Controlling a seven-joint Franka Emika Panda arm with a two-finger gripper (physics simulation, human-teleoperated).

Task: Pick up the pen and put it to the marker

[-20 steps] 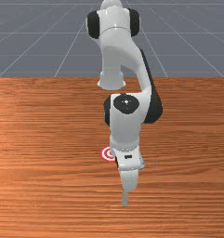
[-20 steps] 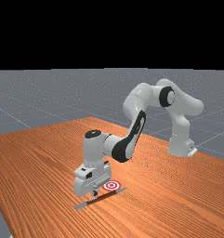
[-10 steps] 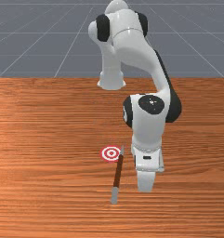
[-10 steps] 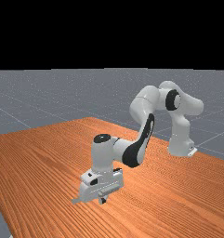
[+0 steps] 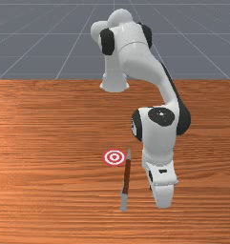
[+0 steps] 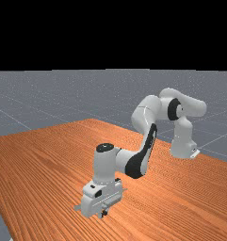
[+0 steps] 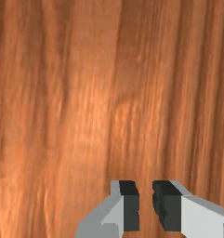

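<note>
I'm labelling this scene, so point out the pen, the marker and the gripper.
Pen (image 5: 127, 176), front view: on its brown middle stretch.
Marker (image 5: 114, 157), front view: at the centre of its red and white rings.
Gripper (image 7: 146, 205), wrist view: midway between its parted fingertips.

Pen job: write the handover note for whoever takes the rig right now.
Gripper: open and empty, off to the front view's right of the pen.
Pen: loose on the table, its pointed grey end just beyond the front view's right edge of the ringed marker.
Done: neither grasp nor placement, as things lie.
Left: line up over the pen, grip it, lift it and put it to the marker.
</note>
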